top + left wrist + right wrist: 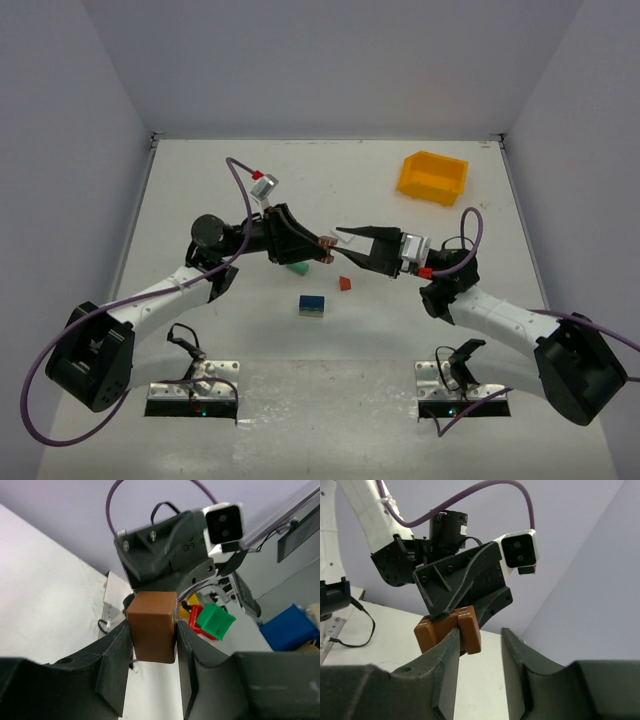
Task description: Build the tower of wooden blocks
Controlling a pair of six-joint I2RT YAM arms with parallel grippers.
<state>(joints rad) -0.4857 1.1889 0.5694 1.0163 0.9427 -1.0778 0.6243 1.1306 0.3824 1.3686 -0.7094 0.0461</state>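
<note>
On the bench point(200, 180) a blue block point(312, 301) lies nearest, a red piece point(345, 284) and green block point(297, 268) just beyond. Above them the left fingers point(112, 650) clamp a brown block point(152, 625); the right fingers point(445, 660) stand parted beside it. A yellow bin point(432, 177) sits farthest.

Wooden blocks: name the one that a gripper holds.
The brown block, clamped in the left gripper; the green block, red block and blue block sit below, in no gripper.
</note>
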